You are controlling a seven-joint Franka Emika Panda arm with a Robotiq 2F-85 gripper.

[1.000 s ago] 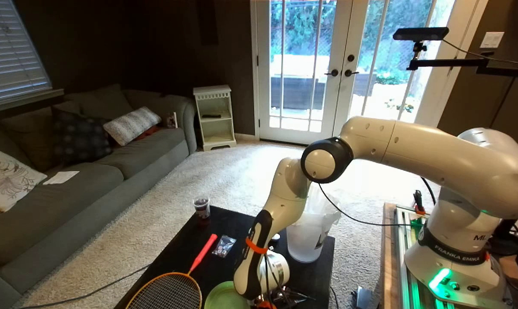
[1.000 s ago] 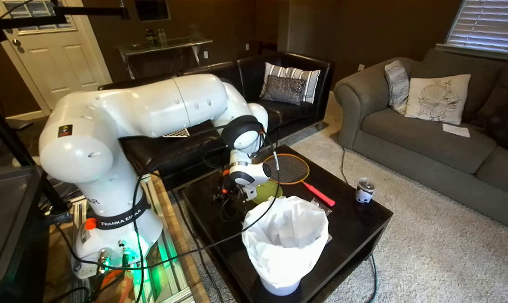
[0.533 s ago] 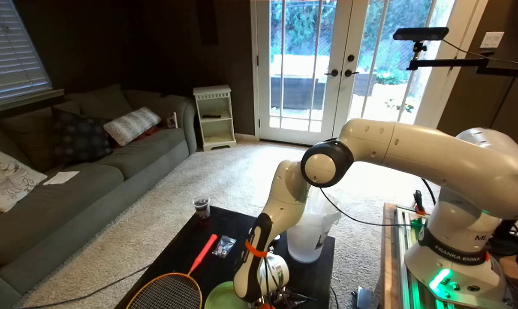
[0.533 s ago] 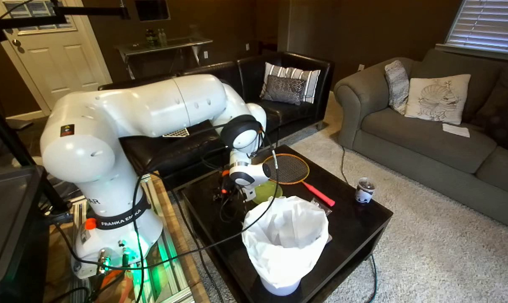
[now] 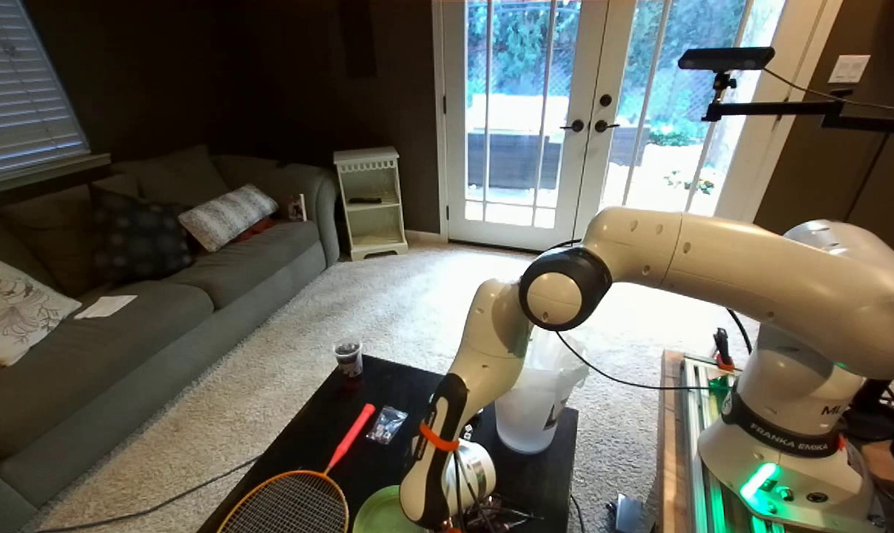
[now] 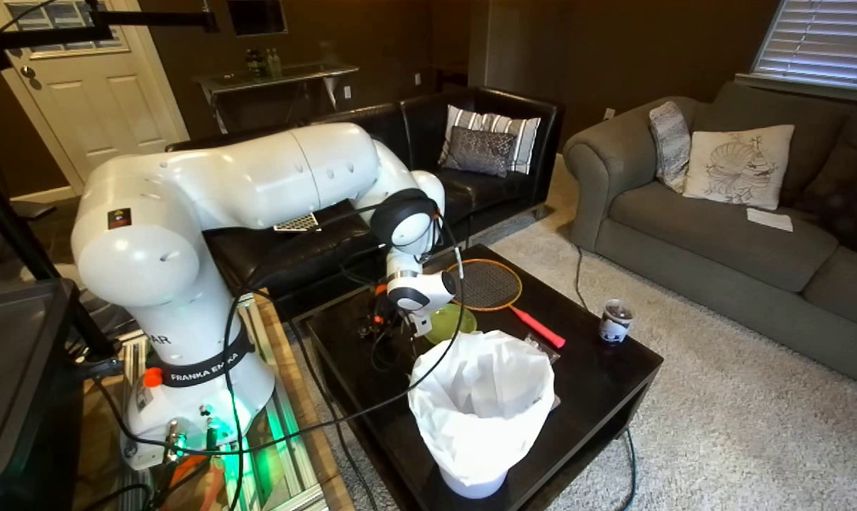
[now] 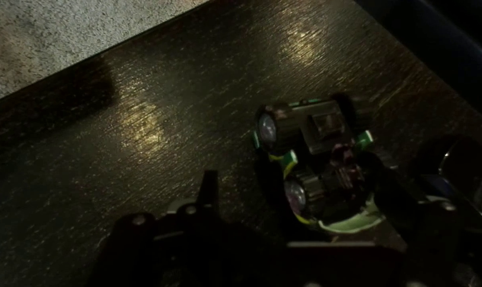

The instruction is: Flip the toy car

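Observation:
In the wrist view the toy car [image 7: 324, 127] lies on the dark table with its dark underside and wheels facing the camera. Green and yellow bits of its body show around the edges, and a pale green curved piece is at its lower end. My gripper [image 7: 291, 166] is open over the car's lower part. Its left finger [image 7: 209, 189] stands apart from the car with a gap of table between. The right finger is very dark and overlaps the car's right side; whether it touches, I cannot tell. In both exterior views I cannot make out the car.
A green bowl [image 5: 388, 511] sits right beside the hand. A racket with a pink handle [image 5: 351, 437], a small plastic bag [image 5: 388, 424] and a cup [image 6: 616, 321] are on the table, as is a lined white bin [image 6: 482, 404]. Table edges run across the wrist view's upper corners.
The arm has sunk a little, and its hand has shifted slightly to the left in the first exterior view. The bowl, racket, cup and bin have not moved.

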